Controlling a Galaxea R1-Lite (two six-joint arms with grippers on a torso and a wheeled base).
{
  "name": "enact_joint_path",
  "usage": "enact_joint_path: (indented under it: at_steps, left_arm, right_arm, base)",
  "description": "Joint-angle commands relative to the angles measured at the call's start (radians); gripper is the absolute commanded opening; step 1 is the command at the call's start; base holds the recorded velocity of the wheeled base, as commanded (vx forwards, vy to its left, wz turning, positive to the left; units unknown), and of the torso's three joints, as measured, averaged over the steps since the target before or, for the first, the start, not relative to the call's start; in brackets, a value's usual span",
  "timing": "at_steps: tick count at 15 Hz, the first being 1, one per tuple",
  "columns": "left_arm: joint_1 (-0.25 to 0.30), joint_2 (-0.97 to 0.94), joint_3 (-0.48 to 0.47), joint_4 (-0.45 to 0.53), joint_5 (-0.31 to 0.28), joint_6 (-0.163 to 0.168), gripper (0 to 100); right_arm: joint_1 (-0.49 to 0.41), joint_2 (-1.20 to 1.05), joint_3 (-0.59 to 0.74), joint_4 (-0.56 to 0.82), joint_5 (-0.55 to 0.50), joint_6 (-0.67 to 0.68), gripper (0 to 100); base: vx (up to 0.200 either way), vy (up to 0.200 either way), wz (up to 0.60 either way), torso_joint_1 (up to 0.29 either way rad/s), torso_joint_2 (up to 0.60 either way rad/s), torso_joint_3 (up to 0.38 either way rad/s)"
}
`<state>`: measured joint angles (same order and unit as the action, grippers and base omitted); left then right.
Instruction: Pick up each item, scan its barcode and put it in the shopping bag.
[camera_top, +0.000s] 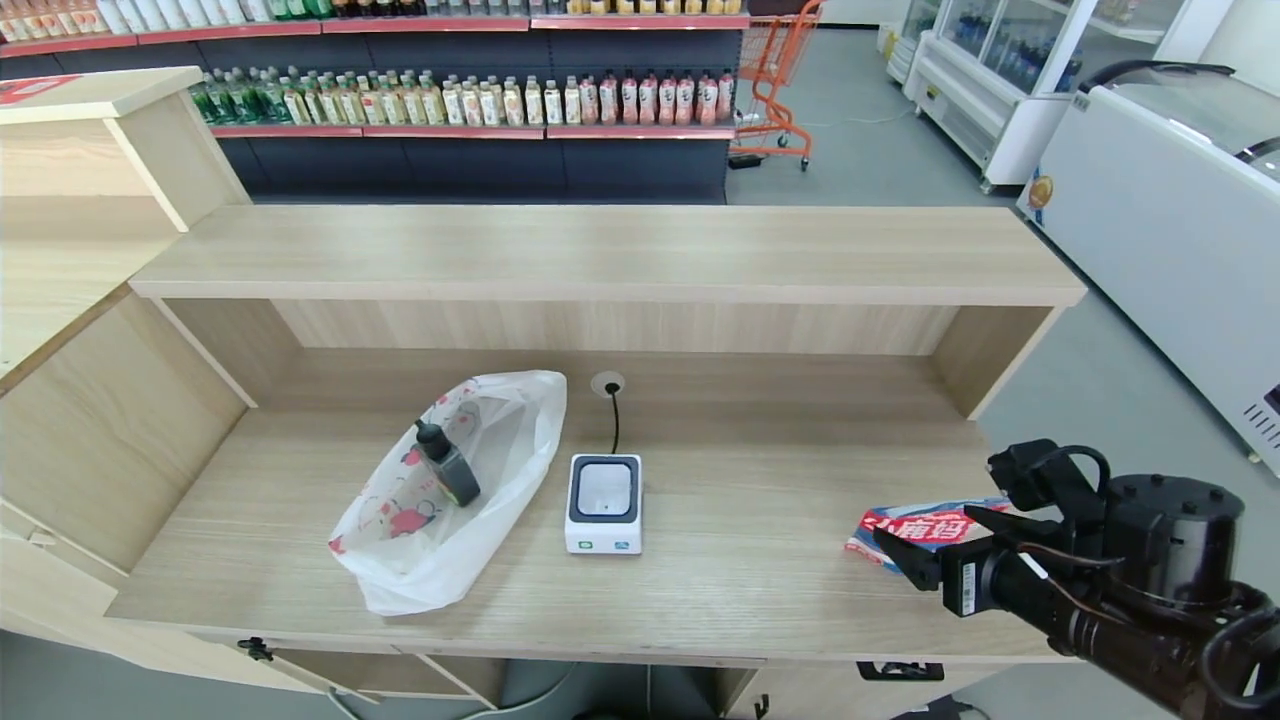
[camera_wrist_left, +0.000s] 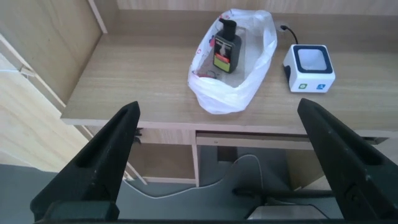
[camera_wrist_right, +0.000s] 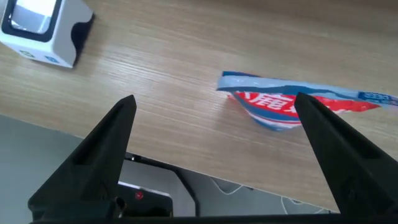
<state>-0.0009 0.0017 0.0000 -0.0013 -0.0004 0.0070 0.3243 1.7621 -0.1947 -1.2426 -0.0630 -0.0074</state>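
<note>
Right of the scanner (camera_top: 604, 503), my right gripper (camera_wrist_right: 214, 106) hangs released near the snack packet (camera_wrist_right: 273, 104). Left of it, a bottle (camera_top: 447, 465) lies in the bag (camera_top: 400, 560). My left gripper (camera_wrist_left: 219, 109) is released too.

Head above counter (camera_top: 780, 520), wrists low, sharing scanner (camera_top: 605, 503)

One bag (camera_top: 440, 540) lay centre left in the head view, and one bottle (camera_top: 448, 465) lay inside it. One scanner (camera_top: 604, 503) stood at centre, with one cable (camera_top: 614, 420) running from it. One packet (camera_top: 910, 527) lay at lower right. There was one counter (camera_top: 760, 580). One cart (camera_top: 775, 70) stood at the top, right of centre. At upper right were two freezers: near freezer (camera_top: 1150, 210) and far freezer (camera_top: 1000, 110). There were two grippers: left gripper (camera_wrist_left: 217, 109) and right gripper (camera_wrist_right: 214, 102).
</note>
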Motion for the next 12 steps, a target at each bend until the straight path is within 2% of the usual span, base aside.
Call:
enact_joint_path:
  at_steps: [1,3,9,12]
  left_arm:
    - [-0.001,0.000,0.000,0.000,0.000,-0.001,100]
    - [-0.001,0.000,0.000,0.000,0.000,-0.001,100]
    - [-0.001,0.000,0.000,0.000,0.000,-0.001,100]
    - [-0.001,0.000,0.000,0.000,0.000,-0.001,100]
  right_arm:
    - [0.001,0.002,-0.023,0.000,0.000,0.032,100]
    - [-0.001,0.008,-0.052,0.003,0.000,0.106,100]
    - [-0.040,0.033,-0.101,0.146,-0.008,0.402,100]
    - [-0.077,0.097,-0.141,0.147,-0.006,0.457,100]
  base:
    - [0.000,0.000,0.00,0.000,0.00,0.000]
    - [0.000,0.000,0.00,0.000,0.00,0.000]
    - [0.000,0.000,0.00,0.000,0.00,0.000]
    - [0.000,0.000,0.00,0.000,0.00,0.000]
